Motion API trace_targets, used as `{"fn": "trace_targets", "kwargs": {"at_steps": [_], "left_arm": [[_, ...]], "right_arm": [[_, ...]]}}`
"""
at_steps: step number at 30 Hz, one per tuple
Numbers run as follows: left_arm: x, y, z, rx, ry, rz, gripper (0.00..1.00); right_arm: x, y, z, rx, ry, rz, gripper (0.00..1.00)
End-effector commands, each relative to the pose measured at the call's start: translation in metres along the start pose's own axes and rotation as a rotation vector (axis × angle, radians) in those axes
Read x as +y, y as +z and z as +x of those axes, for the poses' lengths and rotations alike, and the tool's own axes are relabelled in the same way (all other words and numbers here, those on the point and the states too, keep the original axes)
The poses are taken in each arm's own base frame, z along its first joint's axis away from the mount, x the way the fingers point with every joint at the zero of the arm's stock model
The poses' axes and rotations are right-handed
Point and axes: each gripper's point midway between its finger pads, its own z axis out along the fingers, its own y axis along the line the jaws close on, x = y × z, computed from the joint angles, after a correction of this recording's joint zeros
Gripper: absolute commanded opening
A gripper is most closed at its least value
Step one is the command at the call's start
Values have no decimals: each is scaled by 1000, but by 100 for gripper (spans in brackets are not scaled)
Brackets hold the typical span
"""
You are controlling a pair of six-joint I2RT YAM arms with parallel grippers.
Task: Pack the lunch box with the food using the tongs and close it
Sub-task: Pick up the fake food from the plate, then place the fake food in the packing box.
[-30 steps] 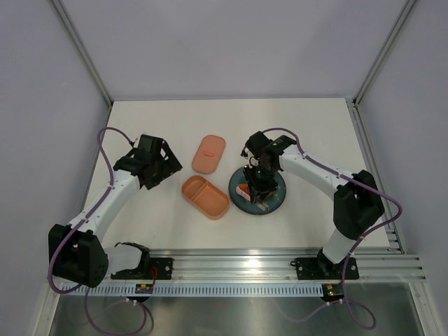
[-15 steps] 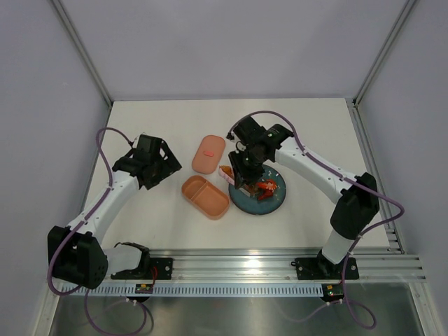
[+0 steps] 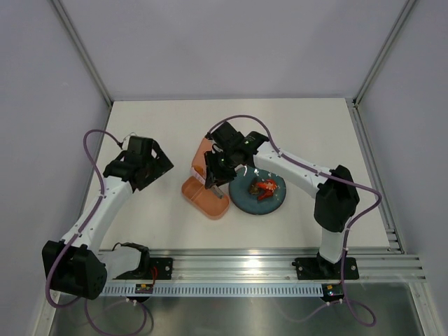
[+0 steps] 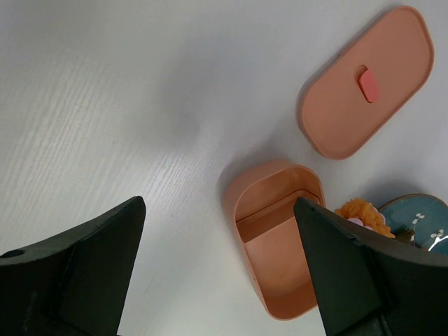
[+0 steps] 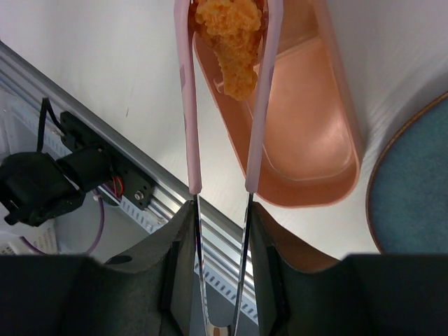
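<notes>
Lunch box base [image 3: 205, 199], open, with two compartments, lies at the middle of the surface [image 3: 161, 224]. Its lid [image 4: 364, 84] lies flat just beyond it on the far side, red mark up. The tongs [image 5: 187, 105] pinch an orange food piece [image 5: 234, 35] aloft over the base, near its rim. Right gripper [image 5: 220, 217]: jaws clenched on the tongs' arms. Teal plate [image 3: 278, 201], right of the base, carries red food [image 3: 266, 187]. Left gripper [image 4: 217, 210]: jaws released wide, holding nothing, left of the base.

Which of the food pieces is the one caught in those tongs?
The orange crumbly piece, pinched between the pink tips of the tongs over the lunch box base. The red piece lies loose on the teal plate.
</notes>
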Motion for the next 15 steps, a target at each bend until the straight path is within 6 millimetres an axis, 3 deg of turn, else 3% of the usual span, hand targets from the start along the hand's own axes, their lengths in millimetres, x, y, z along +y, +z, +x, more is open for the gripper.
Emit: {"fn": "trace_targets", "kwargs": {"at_steps": [1,10,15], "left_arm": [[7,-6,-11,-50,9,-14,91],[8,-5,-8,-43,12,-7,91],[7,-4,-6,-34,8,-4,91]], "right_arm": [[28,11,-19,-72,55,-106,6],[30,37,-20,-75,159,-140,8],[25,48,-7,-44,190,-144,11]]}}
